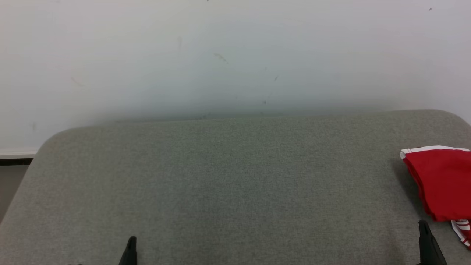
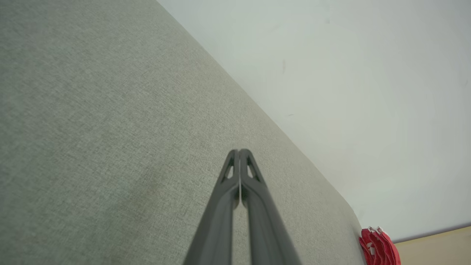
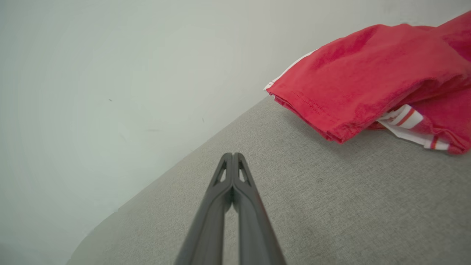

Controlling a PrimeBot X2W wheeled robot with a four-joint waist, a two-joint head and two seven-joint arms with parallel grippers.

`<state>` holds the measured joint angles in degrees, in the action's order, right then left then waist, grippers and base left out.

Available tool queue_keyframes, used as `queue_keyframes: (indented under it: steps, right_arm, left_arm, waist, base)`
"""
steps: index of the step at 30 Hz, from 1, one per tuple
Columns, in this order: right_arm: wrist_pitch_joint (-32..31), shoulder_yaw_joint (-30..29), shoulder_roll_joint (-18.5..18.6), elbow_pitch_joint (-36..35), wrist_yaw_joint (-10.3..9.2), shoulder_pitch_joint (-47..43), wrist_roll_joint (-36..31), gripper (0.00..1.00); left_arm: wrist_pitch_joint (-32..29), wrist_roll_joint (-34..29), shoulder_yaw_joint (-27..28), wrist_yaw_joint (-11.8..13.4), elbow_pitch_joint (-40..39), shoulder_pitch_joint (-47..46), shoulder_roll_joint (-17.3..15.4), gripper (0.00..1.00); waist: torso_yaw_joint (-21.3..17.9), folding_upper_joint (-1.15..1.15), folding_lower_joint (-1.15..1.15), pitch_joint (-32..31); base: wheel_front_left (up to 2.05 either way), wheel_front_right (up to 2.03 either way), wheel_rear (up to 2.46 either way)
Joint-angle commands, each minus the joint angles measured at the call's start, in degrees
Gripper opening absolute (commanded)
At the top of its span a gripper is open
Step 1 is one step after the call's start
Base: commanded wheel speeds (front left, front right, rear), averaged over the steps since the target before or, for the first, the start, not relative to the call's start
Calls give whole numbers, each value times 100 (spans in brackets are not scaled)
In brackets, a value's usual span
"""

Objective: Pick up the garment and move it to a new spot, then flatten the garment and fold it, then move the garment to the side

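At far right, the folded garment (image 1: 441, 184) sits near the worktop's (image 1: 235, 176) edge; the right end effector (image 1: 423, 224), fingers together and empty, could knock it off.

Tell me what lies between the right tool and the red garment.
Only bare grey cloth surface. The right wrist view shows it between the shut right tool and the red garment, which do not touch.

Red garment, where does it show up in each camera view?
Head view: red garment at the right edge, on the grey table.
Left wrist view: garment small, in the bottom right corner.
Right wrist view: garment large, upper right.
Shared landmark: the table's edge meeting the white wall.
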<state>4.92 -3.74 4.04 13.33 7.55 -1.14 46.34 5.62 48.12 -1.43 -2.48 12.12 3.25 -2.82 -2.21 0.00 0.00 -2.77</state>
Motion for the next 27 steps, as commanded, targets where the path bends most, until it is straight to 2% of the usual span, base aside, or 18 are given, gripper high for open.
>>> queue_keyframes:
  steps: [1, 27]
  right_arm:
    - [-39, -31, 28, -37, -4, 175, 193, 0]
    - [-484, -138, -29, 2, -6, 411, 1932, 0]
  left_arm:
    - [-31, 188, 53, -38, -48, -165, -51, 0]
    - [-481, 1881, 326, -233, 45, -494, -64, 0]
  waist:
    - [4, 0, 0, 5]
    - [72, 0, 0, 95]
  base:
    - [0, 0, 0]
    - [0, 0, 0]
